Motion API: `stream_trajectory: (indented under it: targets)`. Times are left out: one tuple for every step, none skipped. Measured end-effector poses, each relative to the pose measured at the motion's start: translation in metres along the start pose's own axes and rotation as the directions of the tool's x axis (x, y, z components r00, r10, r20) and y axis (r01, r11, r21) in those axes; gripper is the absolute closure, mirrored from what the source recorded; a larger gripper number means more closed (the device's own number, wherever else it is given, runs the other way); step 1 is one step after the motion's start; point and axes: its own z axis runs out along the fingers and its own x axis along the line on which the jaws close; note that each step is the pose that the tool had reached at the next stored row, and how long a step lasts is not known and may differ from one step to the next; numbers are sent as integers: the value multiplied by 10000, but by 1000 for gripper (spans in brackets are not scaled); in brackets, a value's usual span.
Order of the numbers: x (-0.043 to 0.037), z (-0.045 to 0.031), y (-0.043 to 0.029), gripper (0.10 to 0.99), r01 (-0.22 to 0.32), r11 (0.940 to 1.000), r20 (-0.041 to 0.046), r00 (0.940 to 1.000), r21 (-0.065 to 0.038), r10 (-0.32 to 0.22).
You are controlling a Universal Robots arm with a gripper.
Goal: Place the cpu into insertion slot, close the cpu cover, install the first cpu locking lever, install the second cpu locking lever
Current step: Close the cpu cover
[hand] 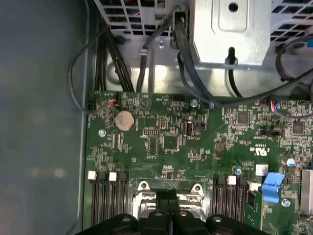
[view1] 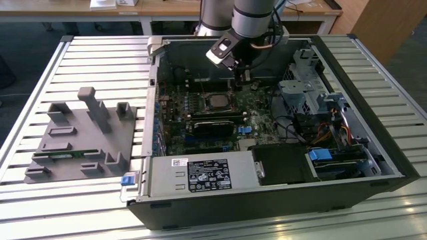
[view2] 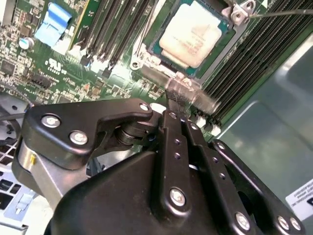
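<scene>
The gripper, fingers pressed together, hangs just beside the cpu, mid-frame in the exterior view, seated in the insertion slot; light, stiff, probably fragile, best held by its edges.

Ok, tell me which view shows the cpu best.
The second wrist view: the cpu lies close, its silvery-tan face plainly seated in the insertion slot. In the exterior view it is a small square mid-board. In the first wrist view the gripper covers it.

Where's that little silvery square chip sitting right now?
In the second wrist view, the silvery-tan square chip lies in its dark-framed socket, between rows of long black slots.
</scene>
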Motion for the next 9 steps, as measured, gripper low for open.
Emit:
stream_trajectory:
  targets:
    - [0, 6, -8, 980, -1, 10000, 0, 10000, 0, 1]
    - [0, 12, -15, 980, 0, 10000, 0, 10000, 0, 0]
    - [0, 18, -23, 980, -2, 10000, 0, 10000, 0, 2]
    - [0, 28, -31, 980, -1, 10000, 1, 10000, 0, 1]
    - [0, 41, -38, 980, -1, 10000, 1, 10000, 0, 1]
    - [-1, 52, -43, 980, -2, 10000, 0, 10000, 0, 2]
    - [-1, 63, -50, 980, -1, 10000, 0, 10000, 0, 1]
    - [-2, 72, -60, 980, 0, 10000, 0, 10000, 0, 0]
    - [-3, 80, -73, 980, -1, 10000, 0, 10000, 0, 1]
